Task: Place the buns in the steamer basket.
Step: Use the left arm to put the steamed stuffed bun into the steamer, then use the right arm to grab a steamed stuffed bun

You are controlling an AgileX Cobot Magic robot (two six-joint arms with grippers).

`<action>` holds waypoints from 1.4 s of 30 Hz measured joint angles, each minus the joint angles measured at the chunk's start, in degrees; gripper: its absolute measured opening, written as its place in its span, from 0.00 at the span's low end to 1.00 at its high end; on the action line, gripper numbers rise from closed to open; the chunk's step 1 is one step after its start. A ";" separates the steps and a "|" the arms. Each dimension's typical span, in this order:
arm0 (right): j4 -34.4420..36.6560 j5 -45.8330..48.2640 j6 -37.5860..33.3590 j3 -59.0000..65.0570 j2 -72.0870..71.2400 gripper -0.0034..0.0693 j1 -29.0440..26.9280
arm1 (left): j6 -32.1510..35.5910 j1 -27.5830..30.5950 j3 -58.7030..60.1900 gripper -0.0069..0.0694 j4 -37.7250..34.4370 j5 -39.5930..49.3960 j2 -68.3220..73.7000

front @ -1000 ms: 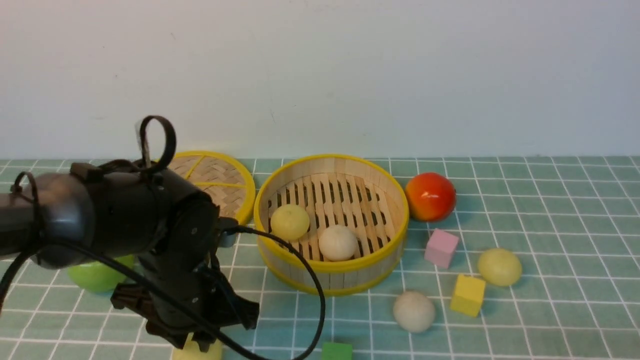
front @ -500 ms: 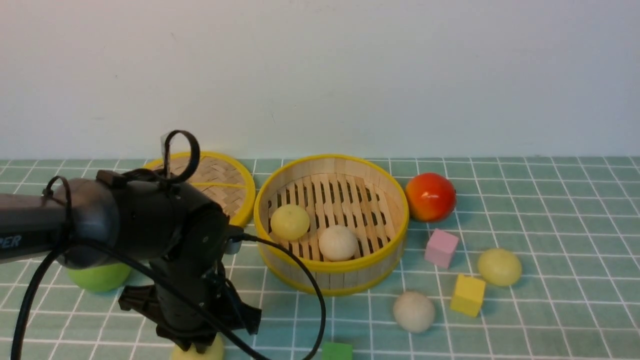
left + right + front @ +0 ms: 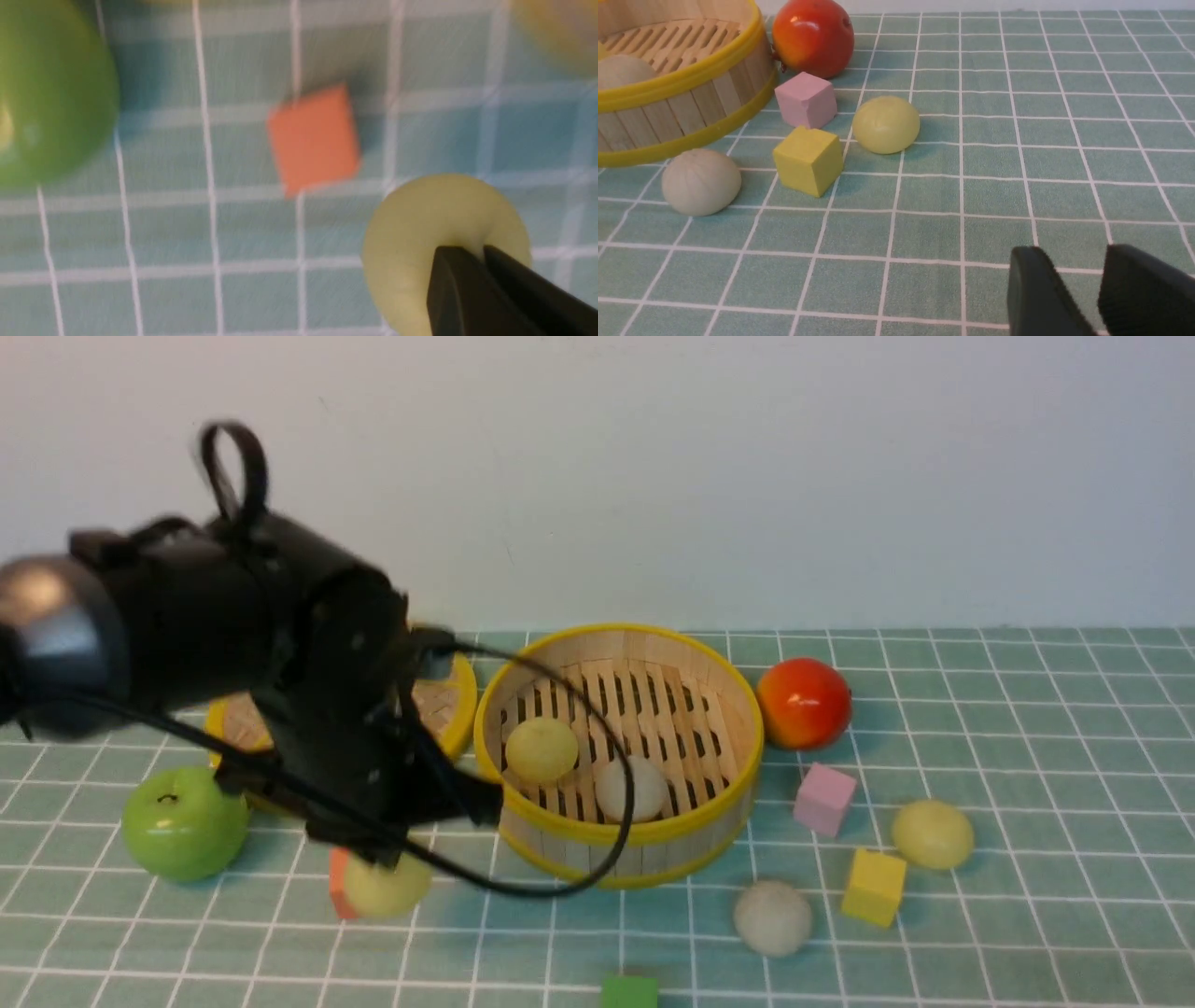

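We are in the carrying step. The left gripper (image 3: 383, 861) is pinching a pale yellow-green bun (image 3: 386, 889), with its fingers pressed into the soft top. The bun seems to hang just clear of the tabletop (image 3: 1027, 915) near its front edge, beside an orange cube (image 3: 337, 889) and close to the green apple (image 3: 182, 823). The steamer basket (image 3: 616, 840) stands mid-tabletop, to the right of that bun. It holds a yellow-green bun (image 3: 541, 749) and an off-white bun (image 3: 644, 784). Two more buns lie outside it toward the right edge. The right gripper (image 3: 1080, 254) hovers near them, spread and empty. Next, we judge, the carried bun must rise above the basket's wall, cross the yellow rim and be let go over bare slats.
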 joint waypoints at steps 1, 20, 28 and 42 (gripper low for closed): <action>0.00 0.00 0.00 0.00 0.00 0.37 0.00 | 0.06 0.00 -1.24 0.07 0.00 0.07 0.00; 0.00 0.00 0.00 0.00 0.00 0.37 0.00 | 7.11 0.00 -54.31 0.08 -4.71 1.48 39.26; 0.00 0.00 0.00 0.00 0.00 0.37 0.00 | 7.11 0.00 -55.23 0.12 -3.96 -3.95 42.98; 0.00 0.00 0.00 0.00 0.00 0.37 0.00 | 8.84 0.00 -55.30 0.66 -2.89 5.89 30.02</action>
